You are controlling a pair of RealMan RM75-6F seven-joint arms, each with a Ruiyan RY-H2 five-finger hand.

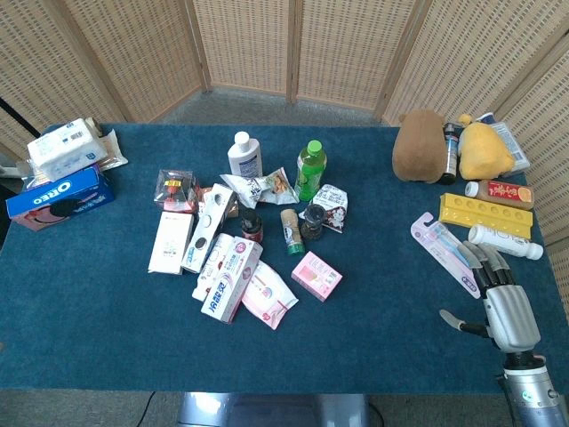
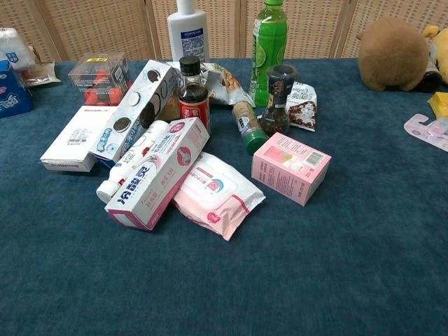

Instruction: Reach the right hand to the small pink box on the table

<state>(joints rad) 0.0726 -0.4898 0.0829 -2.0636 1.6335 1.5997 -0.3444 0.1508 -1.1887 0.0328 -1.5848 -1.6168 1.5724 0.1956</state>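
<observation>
The small pink box (image 1: 316,275) lies flat on the blue table near the middle, at the right edge of a cluster of goods; the chest view shows the pink box (image 2: 290,166) with a white label on its top. My right hand (image 1: 500,298) hovers low at the table's front right, fingers apart and pointing away from me, holding nothing. It is well to the right of the box, with bare cloth between them. The chest view does not show this hand. My left hand appears in neither view.
Left of the box lie a pink wipes pack (image 1: 268,300) and a long white-pink carton (image 1: 231,279). Behind it stand a spice jar (image 1: 291,231), a grinder (image 1: 312,221) and a green bottle (image 1: 311,169). A toothbrush pack (image 1: 444,252) lies just ahead of my right hand.
</observation>
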